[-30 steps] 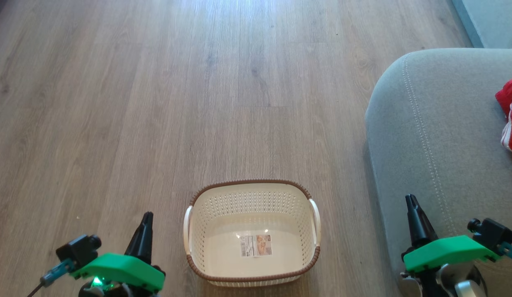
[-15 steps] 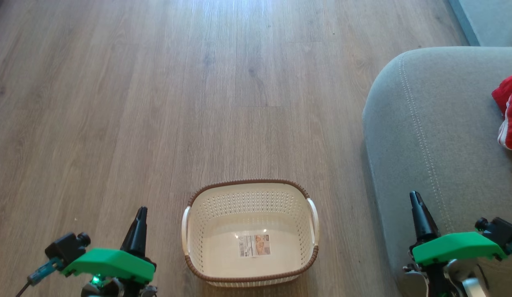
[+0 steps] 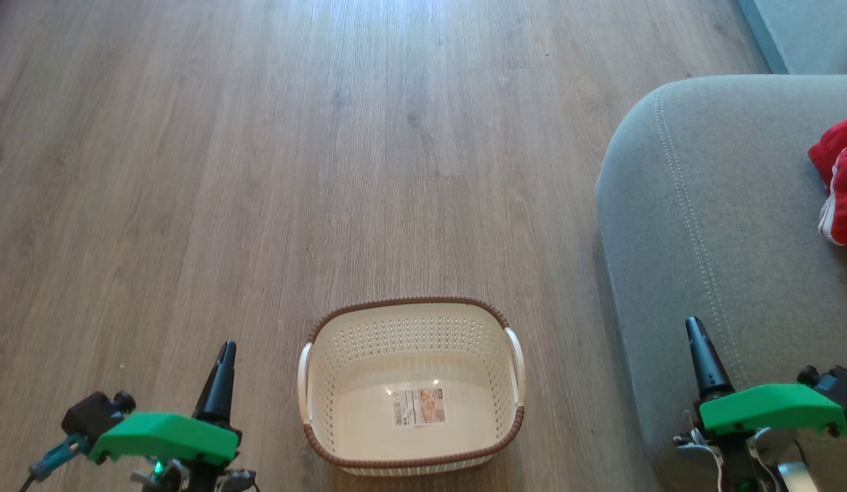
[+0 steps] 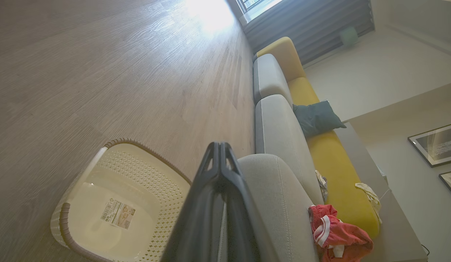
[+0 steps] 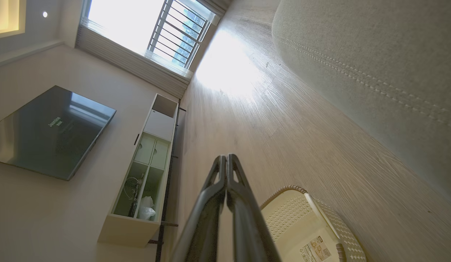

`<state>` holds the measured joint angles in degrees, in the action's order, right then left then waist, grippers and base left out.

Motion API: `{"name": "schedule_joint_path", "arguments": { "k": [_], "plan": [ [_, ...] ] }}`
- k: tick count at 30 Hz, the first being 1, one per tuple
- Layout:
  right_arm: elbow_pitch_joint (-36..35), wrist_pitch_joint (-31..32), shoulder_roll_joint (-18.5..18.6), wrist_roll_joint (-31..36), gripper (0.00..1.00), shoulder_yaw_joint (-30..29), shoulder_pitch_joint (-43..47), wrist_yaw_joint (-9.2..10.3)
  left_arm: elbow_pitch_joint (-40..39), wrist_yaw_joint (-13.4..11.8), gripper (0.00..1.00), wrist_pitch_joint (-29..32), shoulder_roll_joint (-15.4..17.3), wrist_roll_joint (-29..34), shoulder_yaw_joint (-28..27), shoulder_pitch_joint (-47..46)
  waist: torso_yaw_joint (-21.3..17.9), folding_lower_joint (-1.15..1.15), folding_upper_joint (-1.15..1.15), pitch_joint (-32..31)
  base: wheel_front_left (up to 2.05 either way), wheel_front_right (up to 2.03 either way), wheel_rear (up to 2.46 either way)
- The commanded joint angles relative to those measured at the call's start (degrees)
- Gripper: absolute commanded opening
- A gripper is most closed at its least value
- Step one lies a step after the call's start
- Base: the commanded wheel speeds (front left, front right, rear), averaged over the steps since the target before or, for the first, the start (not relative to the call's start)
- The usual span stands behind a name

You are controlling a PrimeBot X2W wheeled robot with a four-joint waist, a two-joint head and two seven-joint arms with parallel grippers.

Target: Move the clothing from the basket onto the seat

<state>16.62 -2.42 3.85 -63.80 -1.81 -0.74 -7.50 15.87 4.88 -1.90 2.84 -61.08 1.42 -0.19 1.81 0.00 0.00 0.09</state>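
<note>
The cream basket [image 3: 314,410] with its brown rim stands on the wooden floor between my arms; only a paper label lies on its bottom. Red clothing [image 3: 839,184] with white trim lies bunched on the grey seat [image 3: 703,205] at the right edge. My left gripper [image 3: 225,350] is shut and holds nothing, left of the basket. My right gripper [image 3: 692,324] is shut with nothing in it, over the seat's front corner. The left wrist view takes in the left gripper [image 4: 219,145], the basket [image 4: 98,160], the seat [image 4: 269,182] and the clothing [image 4: 334,233]. In the right wrist view are the right gripper [image 5: 225,158] and the basket [image 5: 283,218].
Open wooden floor [image 3: 328,137] stretches ahead. The sofa runs on with a yellow back [image 4: 331,153] and a dark teal cushion [image 4: 314,116]. A wall-mounted television [image 5: 51,131] and a low cabinet [image 5: 145,171] stand on the far side of the room.
The head camera has shifted slightly, so the sofa and clothing sit a little further left and up. Both grippers have moved slightly outward in the view, still shut.
</note>
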Motion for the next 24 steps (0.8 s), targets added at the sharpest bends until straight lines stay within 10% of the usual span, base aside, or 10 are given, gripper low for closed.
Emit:
{"name": "schedule_joint_path", "arguments": {
  "k": [1,24],
  "plan": [
    [-2.16,0.57,0.04,-1.98,0.0,0.17,-3.55,0.01,-1.76,0.34,0.0,0.59,0.07,-2.03,-2.11,-3.57,-0.07,0.0,0.0,0.0,0.0,0.0,0.0],
    [-2.38,4.28,-0.19,-14.85,0.0,-1.83,-4.42,0.01,-1.78,1.42,0.0,4.32,0.06,-15.88,-4.91,-4.73,-0.9,0.0,0.0,0.05,0.0,0.0,0.0]
  ]
}}
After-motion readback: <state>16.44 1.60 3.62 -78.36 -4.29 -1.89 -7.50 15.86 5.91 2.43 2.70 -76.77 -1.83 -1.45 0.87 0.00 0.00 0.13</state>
